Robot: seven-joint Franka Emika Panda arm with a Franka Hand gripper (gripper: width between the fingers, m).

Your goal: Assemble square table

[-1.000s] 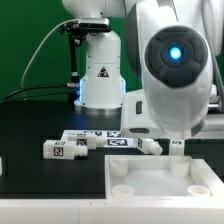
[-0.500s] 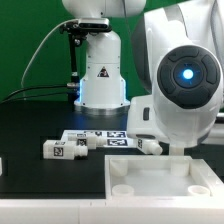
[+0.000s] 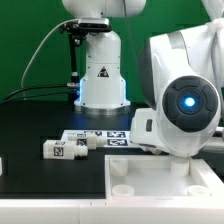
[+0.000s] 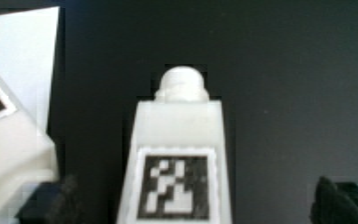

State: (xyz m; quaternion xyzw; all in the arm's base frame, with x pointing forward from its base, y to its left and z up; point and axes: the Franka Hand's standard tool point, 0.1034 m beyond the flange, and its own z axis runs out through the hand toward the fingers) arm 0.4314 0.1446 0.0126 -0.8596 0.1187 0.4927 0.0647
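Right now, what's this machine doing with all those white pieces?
A robot arm is putting together a small square table. Its fingers are open on either side of a white leg that lies on the black table, and they are not touching it. The square top lies flat nearby. Another leg lies loose toward the exterior view's left.
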